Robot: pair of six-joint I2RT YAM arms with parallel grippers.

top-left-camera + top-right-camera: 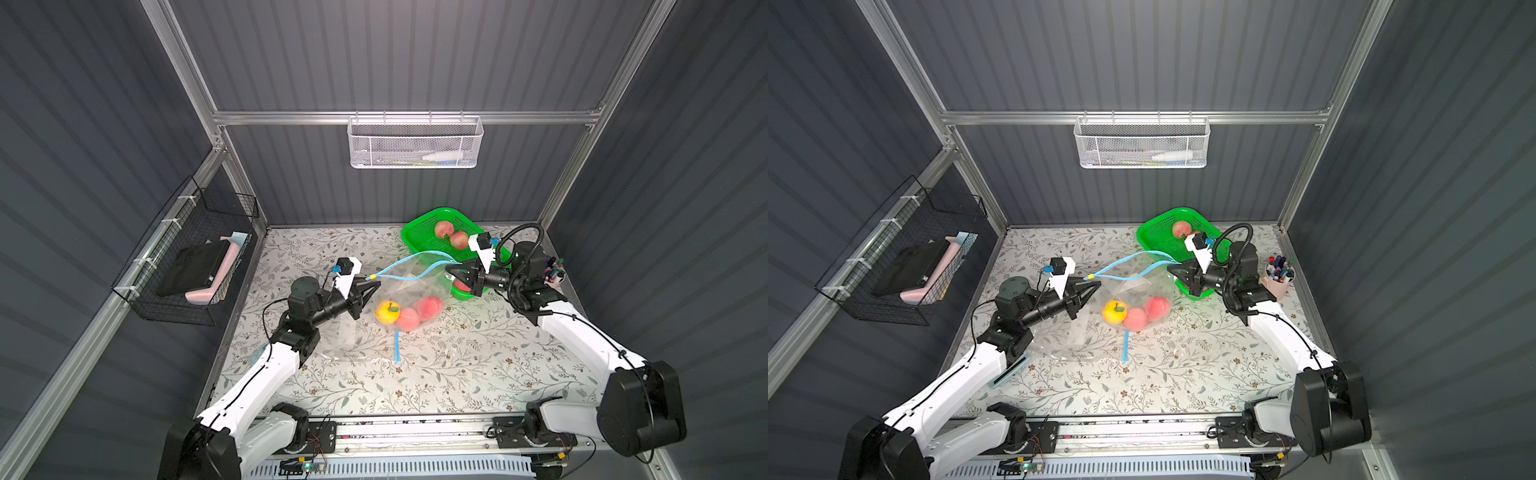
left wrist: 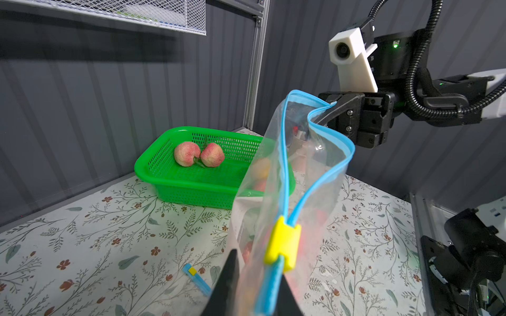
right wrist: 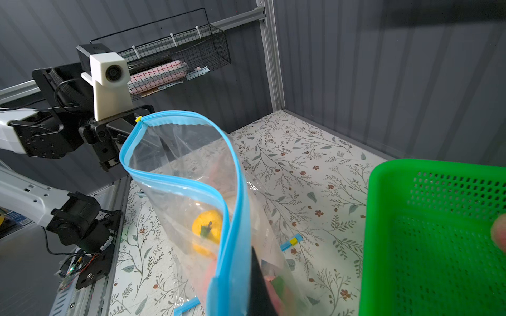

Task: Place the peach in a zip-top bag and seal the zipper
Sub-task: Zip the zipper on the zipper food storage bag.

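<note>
Both grippers clamp the zipper track (image 2: 284,164) | I see yellow slider (image 2: 283,247) just ahead of left gripper (image 1: 374,282) | track runs onward to right gripper (image 1: 449,269)

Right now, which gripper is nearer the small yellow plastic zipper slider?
Left. The left gripper pinches the blue zipper right beside the slider; the right gripper holds the zipper's opposite end.
</note>
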